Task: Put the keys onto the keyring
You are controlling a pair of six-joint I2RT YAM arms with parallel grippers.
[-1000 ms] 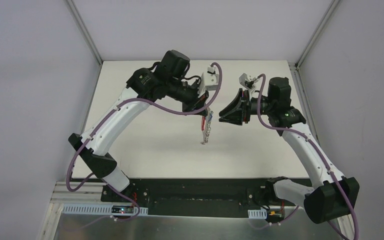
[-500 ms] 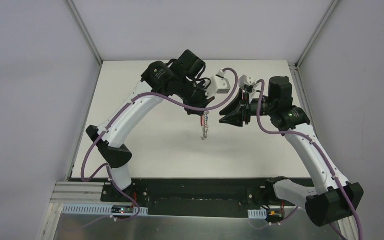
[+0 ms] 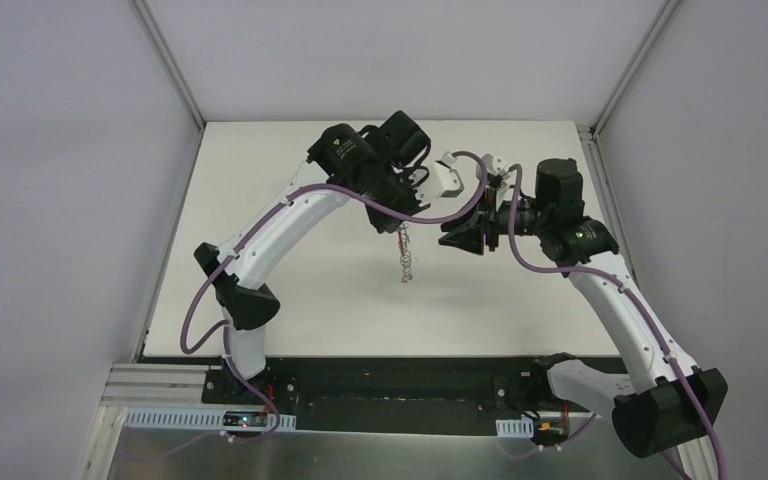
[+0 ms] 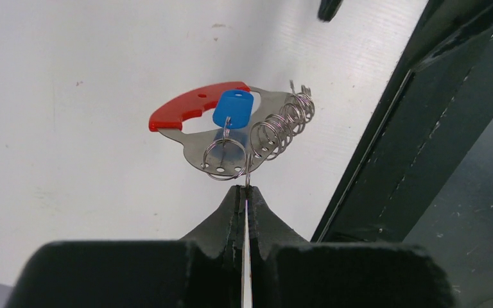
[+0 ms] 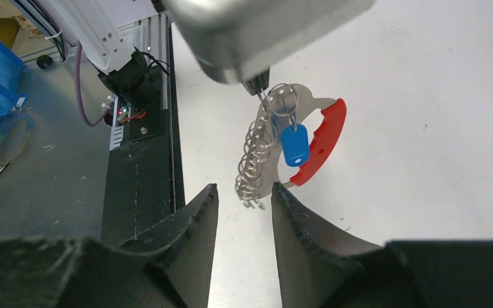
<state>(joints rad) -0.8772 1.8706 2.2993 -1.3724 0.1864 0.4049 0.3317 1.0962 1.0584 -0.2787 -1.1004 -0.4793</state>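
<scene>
Left claw [image 4: 244, 192] clenched on keyring [image 4: 196, 142] top ring, holding it off the surface [image 4: 70, 96] — long axis hangs down, blue key [image 4: 233, 109] already on. Right claw [image 5: 244, 196], part-open & empty, faces keyring's free lower end — just beside, apart.

The left arm [image 3: 290, 215] swings in
Its elbow has shifted right; left tool [image 4: 244, 192] turned, keyring [image 4: 186, 108] now hanging straighter.
</scene>
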